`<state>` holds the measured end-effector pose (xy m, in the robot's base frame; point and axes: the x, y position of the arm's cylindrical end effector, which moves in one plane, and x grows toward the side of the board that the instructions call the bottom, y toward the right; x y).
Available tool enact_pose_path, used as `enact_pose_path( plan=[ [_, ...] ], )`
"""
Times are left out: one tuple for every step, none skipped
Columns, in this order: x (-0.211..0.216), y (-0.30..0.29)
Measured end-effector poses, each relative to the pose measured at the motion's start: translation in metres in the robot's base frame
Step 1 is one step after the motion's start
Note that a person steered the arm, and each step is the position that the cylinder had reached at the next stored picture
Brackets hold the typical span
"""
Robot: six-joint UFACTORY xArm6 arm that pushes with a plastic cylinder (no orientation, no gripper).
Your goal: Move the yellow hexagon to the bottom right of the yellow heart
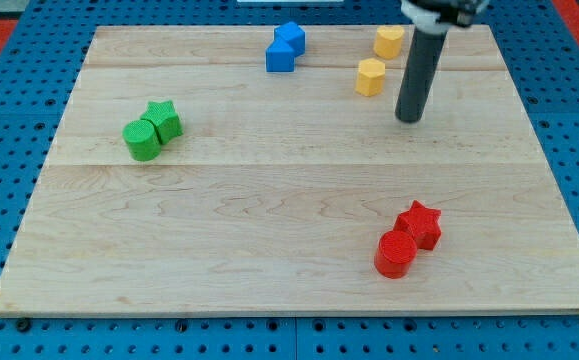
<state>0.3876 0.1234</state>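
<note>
The yellow hexagon point(370, 77) lies near the view's top right on the wooden board point(269, 200). The yellow heart point(389, 41) sits just above it and a little to the right, close to the board's top edge. My tip point(408, 119) rests on the board to the lower right of the hexagon, a short gap away from it and not touching. The dark rod rises from the tip to the view's top edge, passing just right of the heart.
Two blue blocks point(285, 47) touch each other at the top centre. A green cylinder point(142, 140) and green star point(163, 120) sit together at the left. A red cylinder point(396, 253) and red star point(421, 224) sit together at the lower right.
</note>
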Motion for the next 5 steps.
enact_pose_path(
  plan=[
    [-0.031,-0.049],
    [-0.091,-0.024],
    [-0.072,-0.01],
    [-0.085,-0.019],
    [-0.1,-0.002]
  ],
)
